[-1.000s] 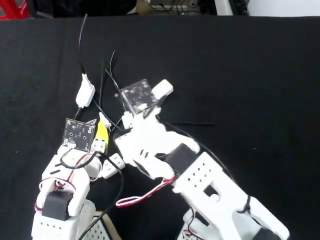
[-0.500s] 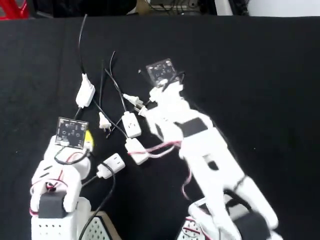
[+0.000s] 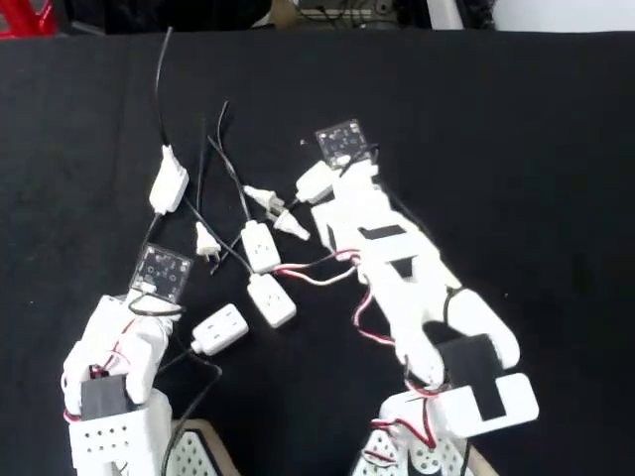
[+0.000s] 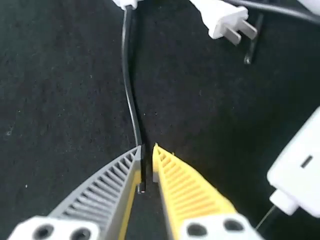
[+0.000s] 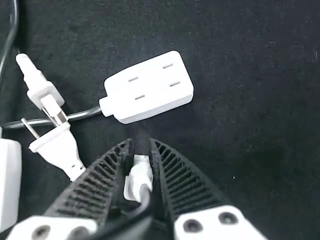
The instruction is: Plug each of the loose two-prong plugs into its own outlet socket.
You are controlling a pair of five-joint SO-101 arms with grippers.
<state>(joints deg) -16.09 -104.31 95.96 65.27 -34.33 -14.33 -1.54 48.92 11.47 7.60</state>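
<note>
My right gripper [image 5: 140,144] is shut on a small white plug [image 5: 137,176], just short of a white two-outlet socket [image 5: 148,88] lying flat on the black cloth. Two loose two-prong plugs [image 5: 41,89] [image 5: 56,145] lie beside it. In the high view that socket [image 3: 316,180] sits at the tip of the right arm [image 3: 382,253]. My left gripper [image 4: 145,149] has its grey and yellow fingers closed around a thin black cord [image 4: 131,95]. A loose plug [image 4: 226,24] lies ahead of it, prongs toward me, also seen from above [image 3: 206,243].
Other white sockets lie on the cloth: one far left [image 3: 169,183], two in the middle [image 3: 260,246] [image 3: 271,299], one near the left arm [image 3: 220,329]. Black cords cross between them. A red-and-white arm cable [image 3: 317,273] hangs over the middle.
The right arm swung away from the left arm, up and right to the far socket, uncovering the middle sockets and plugs. The left arm shifted slightly.
</note>
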